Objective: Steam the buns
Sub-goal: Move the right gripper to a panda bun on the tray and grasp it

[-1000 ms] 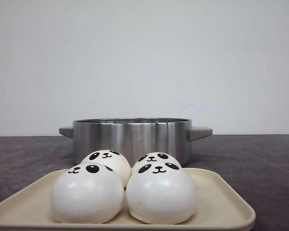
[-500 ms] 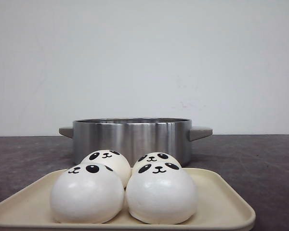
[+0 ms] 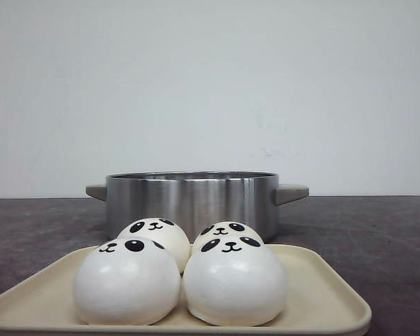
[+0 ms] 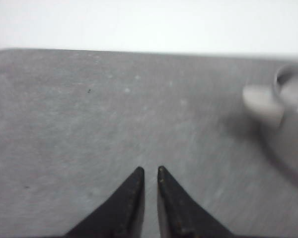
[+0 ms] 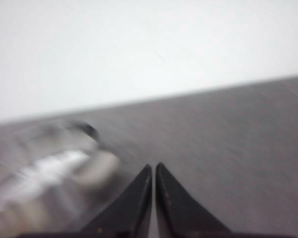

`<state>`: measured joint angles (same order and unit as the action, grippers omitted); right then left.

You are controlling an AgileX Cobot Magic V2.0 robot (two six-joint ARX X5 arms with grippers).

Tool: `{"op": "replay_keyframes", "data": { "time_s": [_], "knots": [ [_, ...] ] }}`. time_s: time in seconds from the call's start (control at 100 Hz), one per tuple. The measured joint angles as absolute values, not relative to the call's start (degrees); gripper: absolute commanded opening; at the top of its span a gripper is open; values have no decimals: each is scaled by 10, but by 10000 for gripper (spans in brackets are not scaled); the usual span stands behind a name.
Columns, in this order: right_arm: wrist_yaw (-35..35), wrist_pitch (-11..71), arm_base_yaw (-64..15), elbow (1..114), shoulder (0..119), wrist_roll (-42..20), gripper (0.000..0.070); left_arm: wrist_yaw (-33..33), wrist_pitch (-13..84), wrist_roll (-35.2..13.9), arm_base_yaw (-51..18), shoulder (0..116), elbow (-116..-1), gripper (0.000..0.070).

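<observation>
Item 1: buns (image 3: 182, 276), 4 in count, white and dome-shaped, each with a black panda face. They sit in 2 rows of 2 on a cream tray (image 3: 322, 294), packed so that neighbours touch. The front pair is nearest the camera; the back pair shows only as upper halves behind them.

Item 2: cream tray, rectangular with rounded corners and a low raised rim, at the near edge of the dark table (image 3: 378, 231).

Item 3: steel pot (image 3: 191, 199), round, brushed metal, open at the top, with 1 grey handle on each side. It stands on the table just behind the tray. Its inside cannot be seen from the front view. The left wrist view shows a blurred handle and part of the rim; the right wrist view shows the pot only as a blurred streak.

Item 4: left gripper (image 4: 150, 171), black pointed fingers, tips nearly together with a thin gap, holding nothing, above bare table with the pot off to one side.

Item 5: right gripper (image 5: 153, 167), black pointed fingers, tips almost touching, holding nothing, above the table near the pot.

Item 6: pale plain wall (image 3: 210, 84) behind the table.
</observation>
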<state>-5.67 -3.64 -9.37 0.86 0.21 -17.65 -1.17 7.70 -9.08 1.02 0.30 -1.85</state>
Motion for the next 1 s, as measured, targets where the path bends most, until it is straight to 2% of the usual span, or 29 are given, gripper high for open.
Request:
{"op": "replay_keyframes", "data": {
  "time_s": [0.07, 0.14, 0.24, 0.37, 0.51, 0.61, 0.72, 0.75, 0.78, 0.87, 0.9, 0.93, 0.96, 1.0],
  "knots": [
    [-77, -65, -94, 10, 2, -200, 5, -39, 78, -156, 10, 3, -19, 4],
    [-88, -55, -94, 23, 2, -217, 4, -79, 79, -204, 10, 3, -19, 4],
    [-90, 10, -94, 76, 3, -228, 4, -137, 54, -255, 10, 4, -30, 5],
    [-90, 118, -94, 189, 28, -220, 4, -152, 42, -291, 10, 23, -105, 6],
    [-90, 192, -94, 310, 101, -170, 4, -177, 124, -283, 10, 100, -235, 6],
    [-90, 253, -94, 410, 165, -122, 4, -215, 208, -241, 10, 180, -342, 6],
    [-91, 329, -94, 520, 230, -78, 11, -224, 277, -188, 10, 255, -460, 22],
    [-94, 347, -94, 544, 245, -70, 41, -224, 283, -177, 10, 269, -486, 73],
    [-100, 362, -94, 564, 258, -63, 110, -224, 283, -168, 10, 280, -507, 161],
    [-133, 390, -94, 600, 285, -53, 429, -224, 280, -151, 10, 294, -546, 528],
    [-149, 393, -94, 604, 290, -51, 533, -224, 280, -147, 10, 295, -549, 616],
    [-165, 394, -94, 605, 294, -51, 620, -224, 282, -144, 8, 292, -549, 662],
    [-182, 395, -94, 605, 296, -51, 683, -224, 286, -142, 5, 291, -549, 674],
    [-204, 397, -94, 605, 297, -52, 700, -224, 295, -140, 0, 291, -549, 673]
  ]
}}
